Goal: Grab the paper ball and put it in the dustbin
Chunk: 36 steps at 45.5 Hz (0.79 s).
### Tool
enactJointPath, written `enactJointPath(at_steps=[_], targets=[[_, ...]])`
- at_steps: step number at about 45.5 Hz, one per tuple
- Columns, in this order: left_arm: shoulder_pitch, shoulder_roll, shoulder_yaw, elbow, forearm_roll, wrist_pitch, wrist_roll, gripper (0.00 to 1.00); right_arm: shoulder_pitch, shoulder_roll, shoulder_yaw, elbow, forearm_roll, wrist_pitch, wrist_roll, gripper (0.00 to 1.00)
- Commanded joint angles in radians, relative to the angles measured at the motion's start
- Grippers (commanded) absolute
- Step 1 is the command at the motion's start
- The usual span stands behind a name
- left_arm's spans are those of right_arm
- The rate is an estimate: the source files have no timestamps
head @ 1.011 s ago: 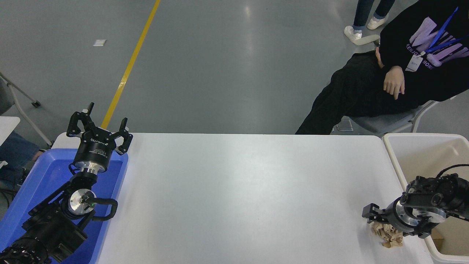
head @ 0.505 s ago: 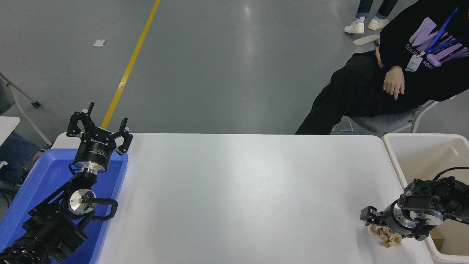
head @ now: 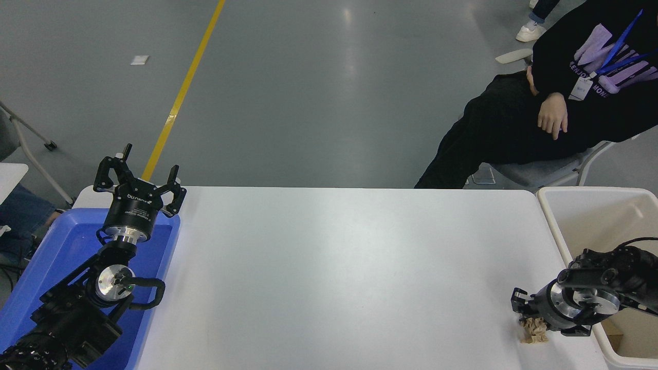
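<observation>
The tan paper ball [head: 533, 333] lies on the white table [head: 339, 267] near its front right corner, next to the dustbin. My right gripper [head: 541, 319] points down right over the ball and covers most of it; only the ball's lower left part shows. The ball rests on the table. The cream-white dustbin [head: 552, 218] stands off the table's right edge, just right of the gripper. My left gripper [head: 139, 180] is open and empty, parked at the far left above the blue tray.
A shallow blue tray [head: 31, 277] sits under the left arm at the table's left end. A person [head: 552, 113] in black sits on a chair beyond the table's far right corner, behind the dustbin. A brown scrap [head: 614, 329] lies inside the dustbin.
My right gripper has dropped lower onto the paper ball and shifted slightly. Less of the ball shows now. The left arm has not moved.
</observation>
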Motion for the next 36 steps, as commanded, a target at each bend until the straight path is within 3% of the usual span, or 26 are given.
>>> enactJointPath(at_steps=[1,12,27,36], targets=[[0.0,0.001,0.0,0.0,0.0,0.0,0.0,0.98,0.029,-0.026,-0.002,0.017,0.066,0.074,0.001,0.0],[0.0,-0.001,0.0,0.0,0.0,0.0,0.0,0.98,0.092,-0.046,-0.013,0.026,0.069,0.188,0.001,0.0],[-0.002,-0.001,0.0,0.0,0.0,0.0,0.002,0.98,0.367,-0.153,-0.051,0.152,0.066,0.583,0.003,0.0],[-0.002,-0.001,0.0,0.0,0.0,0.0,0.002,0.98,0.533,-0.21,-0.062,0.269,0.072,0.592,0.003,0.0]])
